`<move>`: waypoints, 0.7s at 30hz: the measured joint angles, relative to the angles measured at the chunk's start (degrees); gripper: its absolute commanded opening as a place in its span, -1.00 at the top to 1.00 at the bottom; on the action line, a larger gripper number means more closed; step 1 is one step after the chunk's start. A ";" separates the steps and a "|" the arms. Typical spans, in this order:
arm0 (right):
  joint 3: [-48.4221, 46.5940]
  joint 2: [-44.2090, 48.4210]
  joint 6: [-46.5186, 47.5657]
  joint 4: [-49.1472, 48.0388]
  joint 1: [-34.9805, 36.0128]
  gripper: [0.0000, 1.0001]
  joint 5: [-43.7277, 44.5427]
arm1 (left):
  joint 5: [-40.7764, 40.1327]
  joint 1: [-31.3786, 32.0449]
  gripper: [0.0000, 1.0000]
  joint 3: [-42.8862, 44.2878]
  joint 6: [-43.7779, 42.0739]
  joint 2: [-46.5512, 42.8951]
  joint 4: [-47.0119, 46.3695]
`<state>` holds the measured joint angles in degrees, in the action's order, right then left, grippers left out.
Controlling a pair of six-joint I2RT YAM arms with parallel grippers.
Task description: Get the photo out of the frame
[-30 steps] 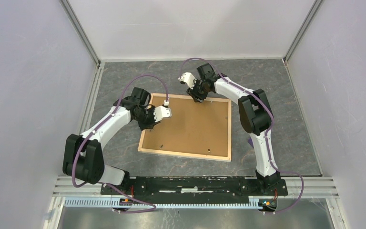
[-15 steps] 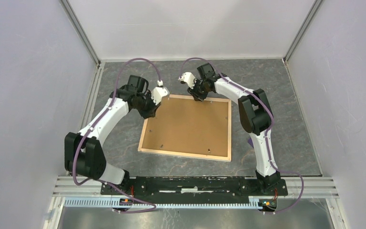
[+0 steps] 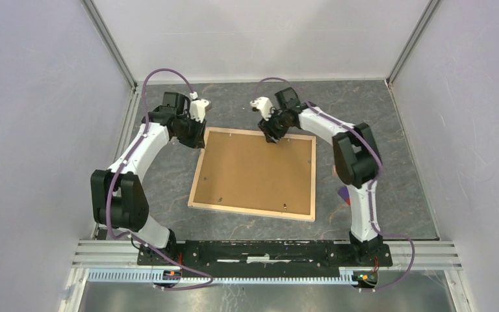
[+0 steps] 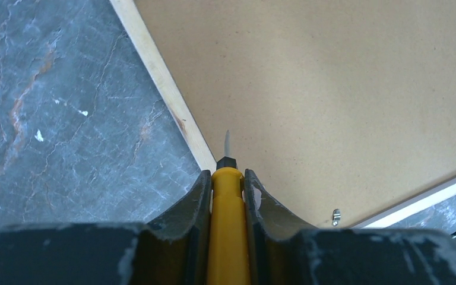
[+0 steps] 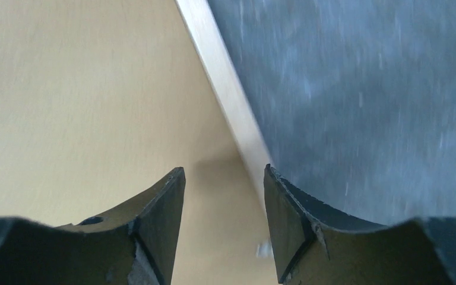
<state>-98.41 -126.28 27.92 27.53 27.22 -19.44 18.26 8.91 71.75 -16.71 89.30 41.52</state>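
Fingers (image 4: 197,199) of the left gripper (image 4: 226,175) are clenched on a yellow-handled tool (image 4: 228,237), a slim yellow plastic shaft with a black collar and a short grey metal tip. The tip points out past the fingertips, over the brown fibreboard backing panel (image 4: 332,89). It lies just inside the pale wood edge of the large rectangular picture frame (image 4: 165,89) (whether it touches the surface I cannot tell). A small metal clip (image 4: 335,215) sits on the panel near the frame's other edge, at the lower right of that wrist view.

The right gripper (image 5: 222,178) has its two dark fingers (image 5: 157,219) spread apart with nothing between them. This wrist picture is blurred; through the gap show the brown panel and a strip of the pale wood edge.

From above, the frame lies flat, back side up, in the middle of the grey marbled table top (image 3: 169,195). The left gripper is at its far left corner and the right gripper is over its far edge, partway along.
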 measured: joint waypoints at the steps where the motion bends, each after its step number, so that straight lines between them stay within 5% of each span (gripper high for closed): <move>1: 2.54 2.25 -1.92 -0.15 -0.72 -0.17 -0.13 | -0.24 -0.26 0.96 0.00 0.72 0.00 -0.02; 10: 34.12 35.60 -20.13 -8.00 -6.23 -0.13 5.40 | -1.70 -0.92 0.96 -0.66 5.11 -1.68 -1.84; 21: 64.02 52.98 -35.19 -13.33 -5.20 -0.06 13.05 | -2.05 -0.92 0.96 -2.34 6.38 -4.37 -2.29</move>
<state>-34.39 -73.30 -7.27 14.20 22.02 -6.39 16.21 7.99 69.41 -10.33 84.93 39.22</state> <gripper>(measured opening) 0.534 0.265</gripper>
